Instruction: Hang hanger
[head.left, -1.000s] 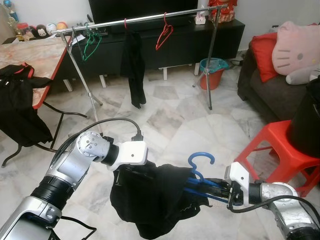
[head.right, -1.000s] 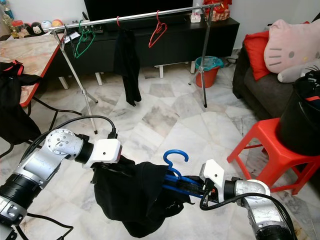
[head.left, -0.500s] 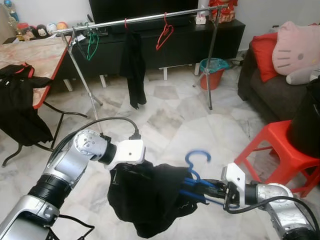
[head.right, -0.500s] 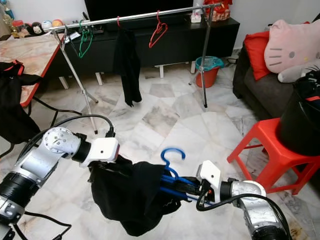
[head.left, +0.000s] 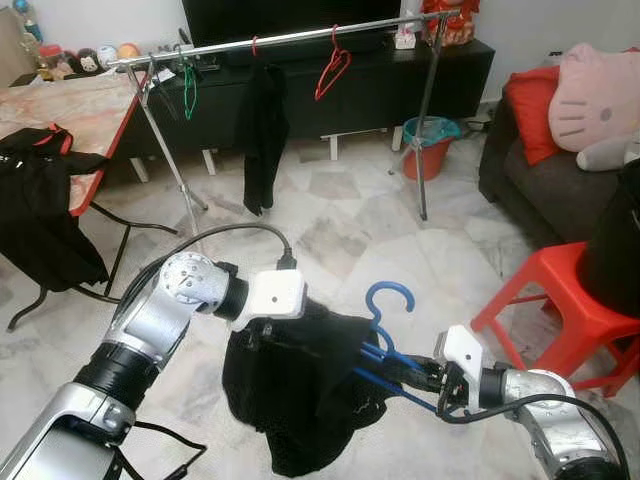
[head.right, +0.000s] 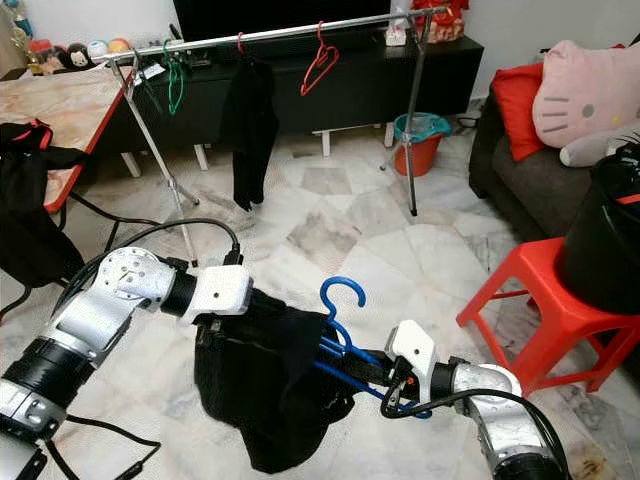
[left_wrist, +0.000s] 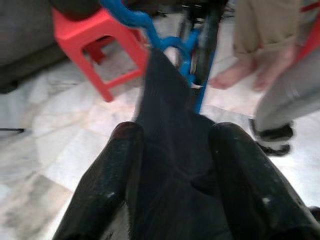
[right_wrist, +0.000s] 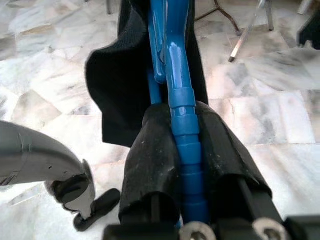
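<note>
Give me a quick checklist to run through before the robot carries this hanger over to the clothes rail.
1. Right gripper clamped on the blue hanger: ok, fingers shut around its arm.
2. Left gripper holding the black garment: no, cloth sits between the open fingers.
3. Garment fully seated on the hanger: cannot tell, it hangs bunched to one side.
4. Hook free and pointing up: ok.
5. Open space on the clothes rail: ok, a bare stretch right of the red hanger.
6. Path past the red stool: cannot tell; a person's feet are close by.
</note>
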